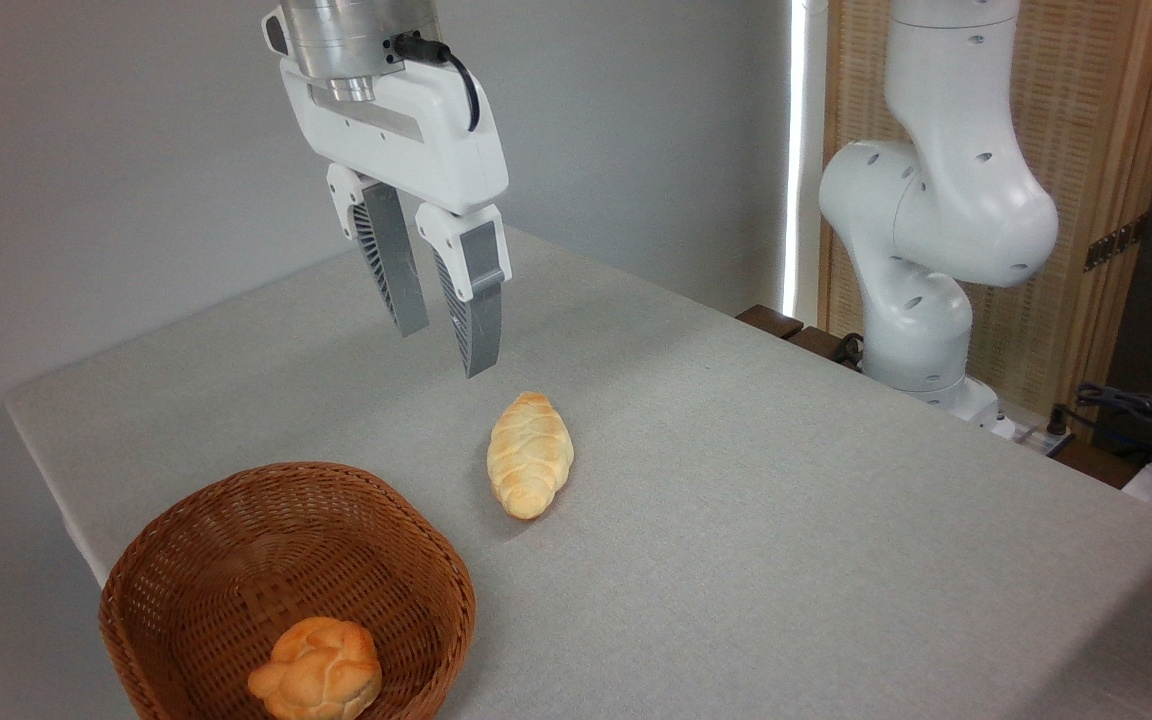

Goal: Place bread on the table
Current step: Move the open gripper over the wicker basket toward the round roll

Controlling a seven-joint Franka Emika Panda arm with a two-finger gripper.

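Sitting in the bottom of the wicker basket (286, 580), well below and to the left of the gripper (446, 345), the bread (317, 672) is a small knotted bun resting against the near wall, not yet lifted out. The gripper hangs high above the table (786, 500) with nothing between its two fingers (474, 300), which are spread fully apart.

The likely trouble comes from the basket. Its rim stands tall around the bun, and the bun lies close to the near side, so a finger coming straight down could catch the weave, tip the basket or shove it along the cloth instead of reaching the bread. The gap as it stands is already at its widest, so a descent off centre could press on the crust and not go around it. A rounded, bumpy crust could roll out of a shallow pinch as well.

Almost directly beneath the gripper, slightly to its right, lies a long braided loaf (530, 455) on the cloth; it is the nearer item and could be taken by mistake. Further right stands the arm's white base (921, 260), with cables (1136, 415) at the table's far edge, well clear of the work.
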